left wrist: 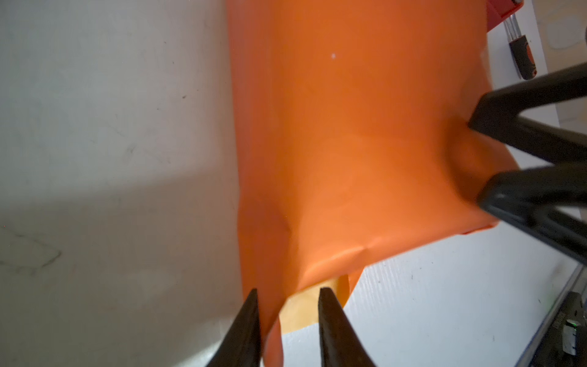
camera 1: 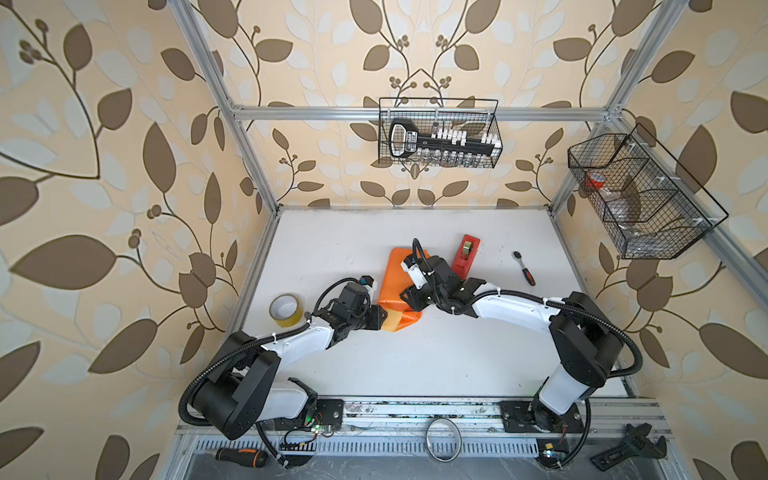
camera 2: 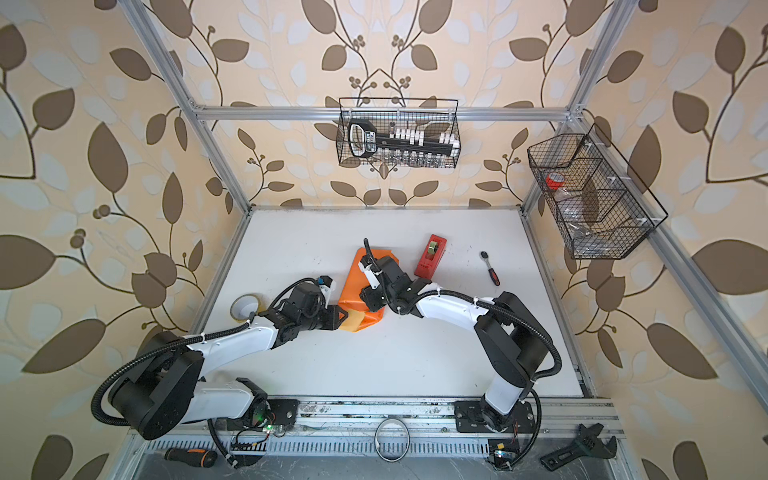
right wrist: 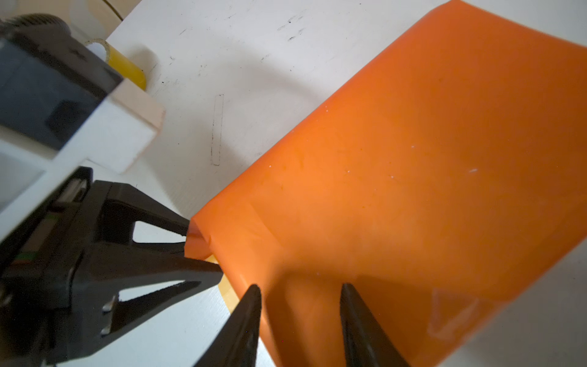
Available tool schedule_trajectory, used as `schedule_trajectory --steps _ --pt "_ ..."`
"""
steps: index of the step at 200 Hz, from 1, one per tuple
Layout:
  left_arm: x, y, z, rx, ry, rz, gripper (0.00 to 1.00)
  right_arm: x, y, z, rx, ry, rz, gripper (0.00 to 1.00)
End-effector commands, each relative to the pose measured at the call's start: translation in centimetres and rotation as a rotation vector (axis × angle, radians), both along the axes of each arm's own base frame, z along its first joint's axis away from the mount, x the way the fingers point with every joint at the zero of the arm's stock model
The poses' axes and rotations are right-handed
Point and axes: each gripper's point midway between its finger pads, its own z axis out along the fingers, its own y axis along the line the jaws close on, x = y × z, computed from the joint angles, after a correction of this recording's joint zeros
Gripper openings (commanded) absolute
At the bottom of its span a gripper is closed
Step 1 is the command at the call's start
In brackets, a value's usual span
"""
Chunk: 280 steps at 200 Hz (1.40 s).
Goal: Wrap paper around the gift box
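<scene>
The paper lies mid-table, folded orange side out into a long bundle. The gift box is hidden under it. My left gripper is at the bundle's near left corner. Its fingers are open around a folded corner of the paper, where the pale inner side shows. In the right wrist view the left gripper stands open at that corner. My right gripper stands open over the bundle's near right edge. Its tips push into the paper and dent it.
A red tape dispenser stands just right of the paper, with a ratchet wrench further right. A yellow tape roll sits at the table's left edge. Wire baskets hang on the frame. A screwdriver, ring and wrench lie along the front rail.
</scene>
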Motion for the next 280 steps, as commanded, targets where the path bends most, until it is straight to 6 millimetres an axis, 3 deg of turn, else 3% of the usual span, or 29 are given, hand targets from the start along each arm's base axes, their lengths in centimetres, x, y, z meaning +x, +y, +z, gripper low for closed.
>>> schedule_trajectory --steps 1,73,173,192,229,266,270,280 --pt "1.4 -0.9 1.8 -0.018 -0.061 0.027 0.36 -0.4 -0.2 -1.4 -0.009 0.027 0.007 0.42" --pt "1.9 -3.1 2.6 -0.111 -0.079 -0.004 0.49 -0.5 0.0 -1.8 -0.005 0.034 0.008 0.41" --pt "2.2 -4.7 3.3 -0.196 -0.121 -0.053 0.56 -0.7 -0.3 -2.2 -0.010 0.041 0.001 0.38" --pt "2.0 -4.8 3.4 -0.209 -0.125 -0.062 0.56 -0.7 -0.3 -2.5 -0.014 0.046 0.000 0.38" --pt "1.8 -5.3 3.3 -0.233 -0.129 -0.091 0.44 -0.7 -0.5 -2.6 -0.015 0.049 -0.006 0.37" --pt "2.1 -5.1 2.9 -0.209 -0.138 -0.086 0.37 -0.7 -0.4 -2.6 -0.013 0.050 -0.005 0.37" --pt "2.0 -5.0 1.9 -0.193 -0.114 -0.084 0.37 -0.7 -0.4 -2.6 -0.014 0.050 -0.004 0.37" --pt "2.0 -5.0 1.7 -0.189 -0.112 -0.084 0.38 -0.7 -0.4 -2.7 -0.015 0.052 -0.005 0.37"
